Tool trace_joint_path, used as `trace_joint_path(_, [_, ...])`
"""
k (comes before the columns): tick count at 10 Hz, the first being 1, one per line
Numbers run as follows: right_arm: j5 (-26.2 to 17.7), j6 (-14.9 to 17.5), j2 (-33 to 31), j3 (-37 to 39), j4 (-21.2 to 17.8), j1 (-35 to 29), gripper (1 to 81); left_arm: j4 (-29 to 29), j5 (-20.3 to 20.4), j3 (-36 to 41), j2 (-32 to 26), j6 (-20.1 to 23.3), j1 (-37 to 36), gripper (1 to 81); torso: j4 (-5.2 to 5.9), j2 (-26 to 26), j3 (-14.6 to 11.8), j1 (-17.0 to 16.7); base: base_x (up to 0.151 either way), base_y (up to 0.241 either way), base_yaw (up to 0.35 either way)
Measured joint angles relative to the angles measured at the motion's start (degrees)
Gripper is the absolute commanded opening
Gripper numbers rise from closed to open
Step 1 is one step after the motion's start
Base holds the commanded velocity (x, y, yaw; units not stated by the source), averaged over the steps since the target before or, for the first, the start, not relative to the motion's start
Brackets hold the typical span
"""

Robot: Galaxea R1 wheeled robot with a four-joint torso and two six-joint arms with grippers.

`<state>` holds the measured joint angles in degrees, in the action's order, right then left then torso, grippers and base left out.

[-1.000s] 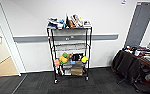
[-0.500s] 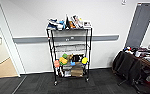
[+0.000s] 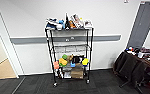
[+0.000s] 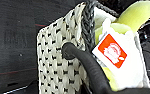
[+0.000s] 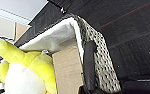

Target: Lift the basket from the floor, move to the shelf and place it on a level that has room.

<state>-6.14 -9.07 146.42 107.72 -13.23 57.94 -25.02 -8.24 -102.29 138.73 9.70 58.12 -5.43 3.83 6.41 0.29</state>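
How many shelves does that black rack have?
4 that I can see on the rack: the top shelf piled with stuff, a nearly bare one below, a toy one, and the bottom one.

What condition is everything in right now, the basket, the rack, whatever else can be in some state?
Basket: off the carpet, upright, a dark finger against its outer side.
Plush toy: inside the basket, sticking out above the rim.
Cardboard piece: tucked inside the basket wall.
Shelf: standing at the wall, top tier crowded, second tier bare, lower tiers stocked.
Door: open.
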Motion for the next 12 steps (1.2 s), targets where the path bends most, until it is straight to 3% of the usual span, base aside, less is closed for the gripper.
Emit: trace_joint_path(12, [0.11, -0.02, -0.28, 0.0, 0.0, 0.02, 1.0, 0.02, 0.26, 0.0, 0.18, -0.06, 0.09, 1.0, 0.0, 0.0, 0.0, 0.0, 0.133, 0.0, 0.0])
